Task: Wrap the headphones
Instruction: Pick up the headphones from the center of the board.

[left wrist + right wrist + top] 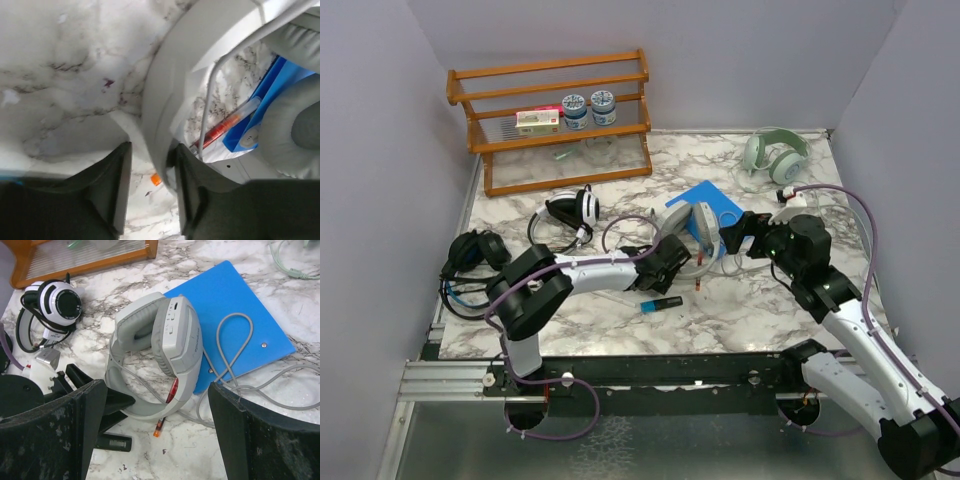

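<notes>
The pale grey-white headphones (692, 232) lay folded near the middle of the marble desk (740, 310), their ear cups resting partly on a blue board (717, 203) that reached toward 1 o'clock. Their grey cable (232, 347) looped loosely over that board. An orange-tipped pen (167, 407) lay beneath the headband at 6 o'clock.

The left gripper (685, 262) came in from 8 o'clock, jaws spread and straddling the headband (165, 100); one finger (182, 185) touched the band, and a sliver of desk showed beside the other. The right gripper (738, 232) hung at 3 o'clock of the pair, jaws spread wide and holding nothing.

A black-and-blue marker (662, 303) lay near, at 7 o'clock. The white-and-black headphones (575, 210) sat at 10 o'clock with their cord bunched beside them. The all-black headphones (470, 255) rested at the desk's 9 o'clock edge. A pale green pair (775, 155) lay in the 1 o'clock corner, and a wooden rack (555, 120) stood at 11 o'clock.
</notes>
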Robot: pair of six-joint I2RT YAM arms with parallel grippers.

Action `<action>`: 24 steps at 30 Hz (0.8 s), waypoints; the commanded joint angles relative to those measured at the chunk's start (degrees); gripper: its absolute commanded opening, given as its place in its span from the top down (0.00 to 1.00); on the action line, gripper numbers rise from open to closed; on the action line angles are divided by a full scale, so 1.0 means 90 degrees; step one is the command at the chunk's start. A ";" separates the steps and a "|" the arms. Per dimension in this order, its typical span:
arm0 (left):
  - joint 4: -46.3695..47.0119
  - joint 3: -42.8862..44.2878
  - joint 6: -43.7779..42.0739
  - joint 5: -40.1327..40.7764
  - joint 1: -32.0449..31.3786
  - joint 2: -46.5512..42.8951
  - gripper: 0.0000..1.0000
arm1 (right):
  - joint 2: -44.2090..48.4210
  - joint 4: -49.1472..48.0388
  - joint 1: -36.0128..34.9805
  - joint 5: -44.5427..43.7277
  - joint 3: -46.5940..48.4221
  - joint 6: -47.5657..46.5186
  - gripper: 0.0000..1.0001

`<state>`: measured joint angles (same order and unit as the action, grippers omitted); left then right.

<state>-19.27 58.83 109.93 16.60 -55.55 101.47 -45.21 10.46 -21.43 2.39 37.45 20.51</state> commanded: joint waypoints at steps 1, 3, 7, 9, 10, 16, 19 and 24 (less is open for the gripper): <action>-0.0524 0.0365 -0.0474 0.0528 0.0244 0.0441 0.66 | 0.0052 0.0184 -0.0021 0.0121 0.0081 -0.0028 0.08; -0.0821 0.0623 -0.1134 0.0796 0.0402 0.0484 0.82 | 0.0049 0.0195 -0.0021 0.0090 0.0120 -0.0015 0.08; -0.1534 0.1101 -0.2732 0.1670 0.0566 0.0006 0.92 | 0.0033 0.0286 -0.0021 0.0123 0.0287 -0.0065 0.08; -0.1617 0.1155 -0.3723 0.2211 0.0572 -0.0437 0.92 | 0.0030 0.0275 -0.0021 0.0317 0.0367 -0.0196 0.08; -0.1619 0.1174 -0.4250 0.2427 0.0576 -0.0683 0.92 | 0.0033 0.0271 -0.0022 0.0449 0.0428 -0.0257 0.08; -0.1493 0.1291 -0.7495 0.2983 0.0580 -0.2015 0.92 | -0.0166 0.0229 -0.0022 0.1748 0.1099 -0.0625 0.11; -0.1353 0.1397 -0.9287 0.2701 0.0584 -0.2487 0.92 | -0.0356 0.0306 -0.0021 0.1906 0.1520 -0.0644 0.12; -0.1387 0.1603 -1.0694 0.1924 0.0577 -0.2937 0.92 | -0.0668 0.0371 -0.0026 0.2159 0.2085 -0.0873 0.17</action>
<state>-34.54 70.61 31.57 37.74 -50.09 78.22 -49.47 12.60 -21.43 17.30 52.56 15.09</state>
